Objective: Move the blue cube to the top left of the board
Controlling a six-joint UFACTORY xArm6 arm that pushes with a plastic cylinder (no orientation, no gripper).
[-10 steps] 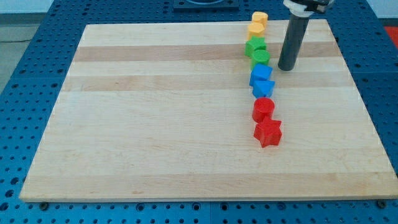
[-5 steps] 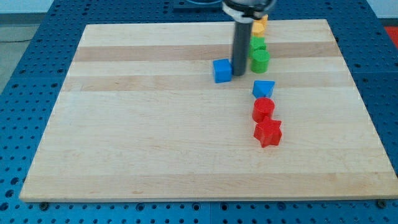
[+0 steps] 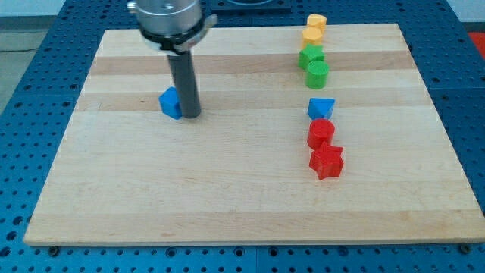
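Observation:
The blue cube (image 3: pixel 170 103) lies on the wooden board (image 3: pixel 227 189), left of centre in the upper half. My tip (image 3: pixel 190 116) stands right against the cube's right side, touching it. The dark rod rises from there toward the view's top, partly covering the cube's right edge.
A column of blocks stands at the view's right: two yellow blocks (image 3: pixel 314 29) at the top, a green block (image 3: pixel 310 56), a green cylinder (image 3: pixel 317 73), another blue block (image 3: pixel 320 108), a red cylinder (image 3: pixel 320 133) and a red star (image 3: pixel 326 161).
My tip has swept left across the board from beside the column, pushing the blue cube out of the column and well to the left. The other blocks have stayed put.

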